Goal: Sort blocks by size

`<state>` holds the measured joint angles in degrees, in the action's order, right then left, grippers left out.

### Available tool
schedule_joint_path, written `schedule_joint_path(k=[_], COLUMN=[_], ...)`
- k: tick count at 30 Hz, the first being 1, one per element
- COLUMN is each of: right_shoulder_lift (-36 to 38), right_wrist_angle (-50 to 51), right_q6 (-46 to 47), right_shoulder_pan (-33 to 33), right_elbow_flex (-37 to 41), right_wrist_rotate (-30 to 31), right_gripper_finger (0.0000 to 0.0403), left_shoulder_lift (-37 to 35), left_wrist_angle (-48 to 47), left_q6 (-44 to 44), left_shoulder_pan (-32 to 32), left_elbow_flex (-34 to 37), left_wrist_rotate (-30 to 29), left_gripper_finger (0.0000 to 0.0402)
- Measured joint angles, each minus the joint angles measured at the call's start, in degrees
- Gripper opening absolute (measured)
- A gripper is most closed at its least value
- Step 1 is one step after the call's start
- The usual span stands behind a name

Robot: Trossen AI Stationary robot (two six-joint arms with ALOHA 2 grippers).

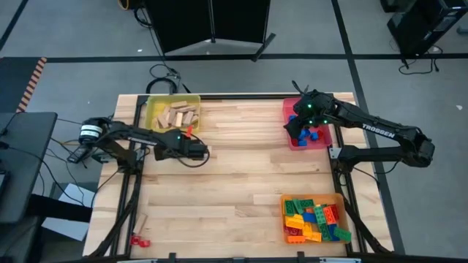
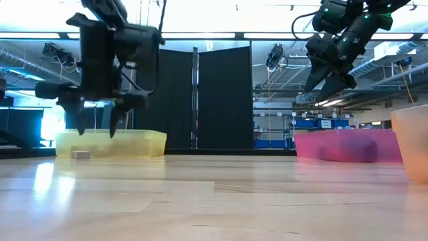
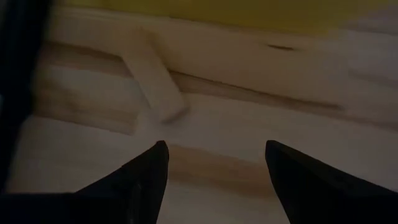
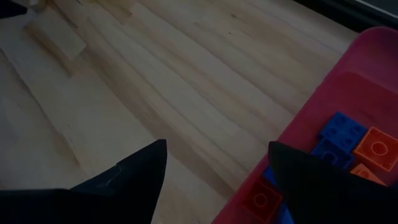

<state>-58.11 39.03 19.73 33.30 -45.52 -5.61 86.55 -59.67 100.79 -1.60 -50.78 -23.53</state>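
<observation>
Tan wooden blocks [image 1: 175, 115] lie in the yellow tray [image 1: 155, 104] at the far left. One more tan block [image 3: 155, 81] lies on the table beside that tray, just ahead of my left gripper [image 3: 214, 146]. This gripper [image 1: 203, 153] hangs open above the boards, pointing steeply down, with nothing between its fingers. Blue and red studded bricks [image 4: 348, 140] sit in the red tray [image 1: 287, 109] at the far right. My right gripper [image 4: 217, 144] is open and empty, raised over that tray's left wall [image 1: 296, 131].
An orange tray [image 1: 284, 208] at the near right is heaped with bricks in several colours [image 1: 314, 219]. A small red piece [image 1: 139, 239] and a tan block [image 1: 140, 222] lie near the front left corner. The middle of the table [image 1: 241, 168] is bare boards.
</observation>
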Motion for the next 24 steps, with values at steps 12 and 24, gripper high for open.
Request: schedule_joint_path(k=[12, 24], right_shoulder_lift=[0.0, 0.0], right_wrist_angle=[0.3, 0.7], right_q6=[0.0, 0.0], right_shoulder_pan=[0.0, 0.0], right_elbow_flex=[0.0, 0.0], right_wrist_rotate=[-0.5, -0.5], right_gripper_finger=[0.0291, 0.0289], left_shoulder_lift=[8.1, 15.0], left_wrist_angle=[-1.8, -1.9], left_q6=[2.1, 4.9], left_shoulder_pan=[-2.9, -4.7], left_elbow_flex=[1.2, 0.9], left_wrist_rotate=[-0.4, -1.6], left_gripper_finger=[0.0272, 0.0272])
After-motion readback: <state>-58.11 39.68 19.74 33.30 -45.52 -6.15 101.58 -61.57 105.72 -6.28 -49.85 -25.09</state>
